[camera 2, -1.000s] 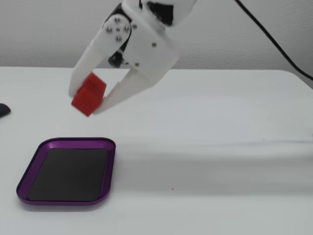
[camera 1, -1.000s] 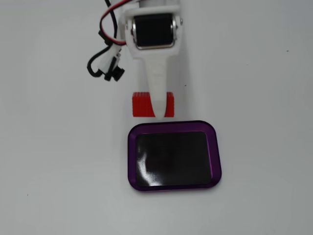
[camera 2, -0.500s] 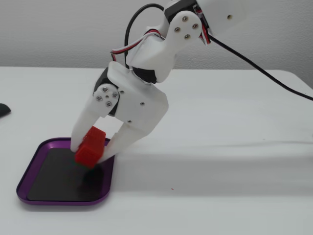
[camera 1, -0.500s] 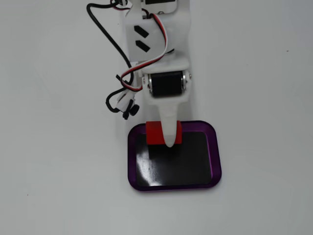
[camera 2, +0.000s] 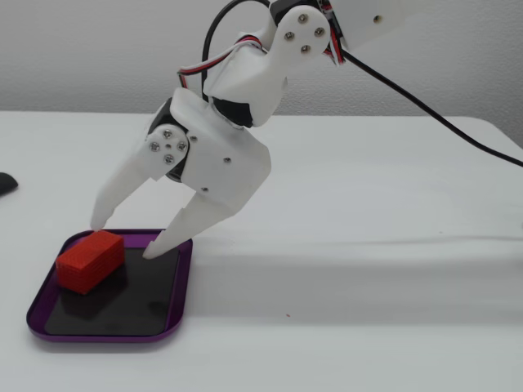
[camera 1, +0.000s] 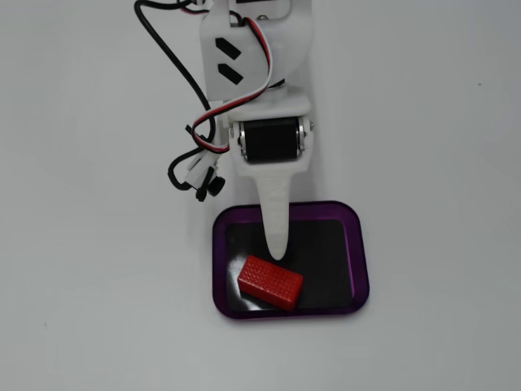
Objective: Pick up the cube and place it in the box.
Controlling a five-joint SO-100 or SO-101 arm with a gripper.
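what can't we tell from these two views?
- Contact between red block and gripper: in a fixed view the upper fingertip hides where it ends; in another the left tip sits just behind the block.
- Whether the block lies flat on the purple tray or leans on its rim: its underside is hidden in both fixed views.
- Arm base: cut off by the top edge in both.
- Dark object at the left edge: cropped, unidentifiable.

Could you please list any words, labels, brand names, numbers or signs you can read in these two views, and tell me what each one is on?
None: no readable text appears in either fixed view.
The cube shows only a bumpy grid texture, no letters.
The box has a plain purple rim and black base.
The tool and arm are plain white plastic with screws, unmarked.
The table is blank.
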